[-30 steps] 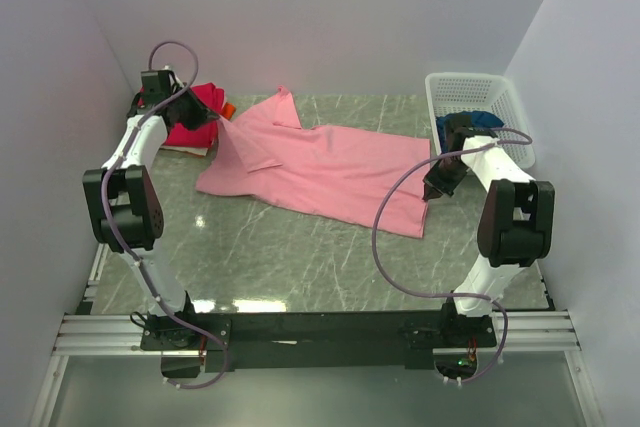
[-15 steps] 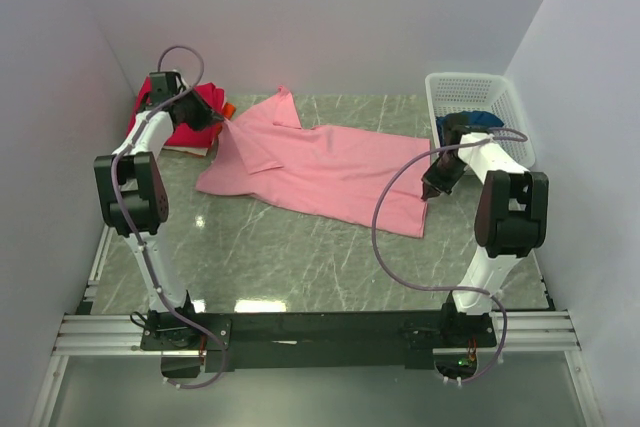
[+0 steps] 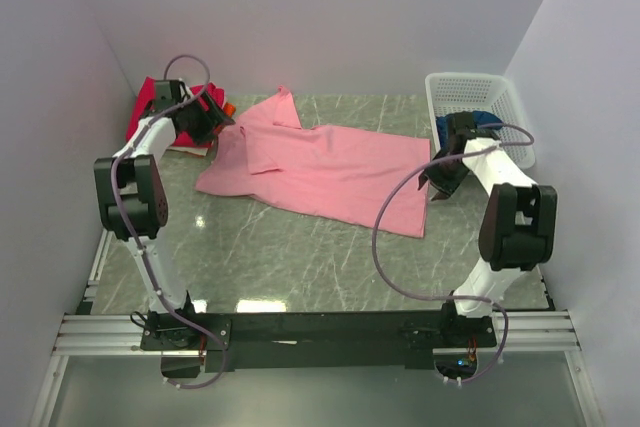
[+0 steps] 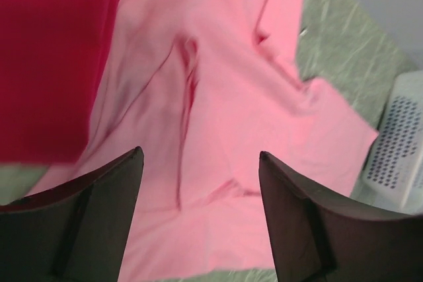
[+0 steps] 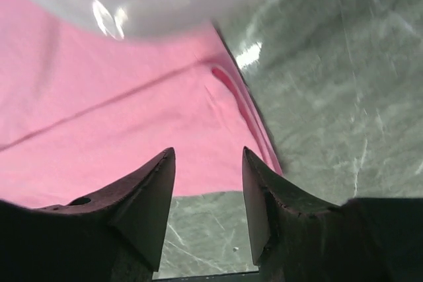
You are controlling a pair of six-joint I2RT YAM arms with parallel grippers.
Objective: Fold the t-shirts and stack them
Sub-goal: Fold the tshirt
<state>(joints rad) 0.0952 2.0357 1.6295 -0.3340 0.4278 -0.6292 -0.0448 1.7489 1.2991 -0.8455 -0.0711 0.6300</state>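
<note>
Pink cotton takes up the middle of the table (image 3: 300,257): the pink t-shirt (image 3: 320,167) lies flat, its long axis running from the far left down to the near right. It is only partly folded, so I judge the task to be at an early stage for this one.

The left gripper (image 4: 198,163) hangs over the far-left end of the shirt, just beside the magenta-red t-shirt (image 3: 160,97) heaped in the far-left corner. Its jaws stand wide apart with nothing between them. Through its wrist camera I see creased pink cloth below and ahead of the fingers.

The right gripper (image 5: 207,156) sits at the opposite, near-right end, also spread and holding nothing. Its wrist view shows the shirt's edge and a stitched seam just ahead of the fingertips, with bare table to the right. The white basket (image 3: 470,87) stands just beyond this arm at the far right, with the dark blue t-shirt (image 3: 470,122) inside.

So each arm has one end of the long axis under it: left nearer the far-left end, right nearer the near-right end. Any fold across that axis would mean carrying one end toward the other. The left end looks rumpled, and I would expect it to need flattening before the edges can line up.
</note>
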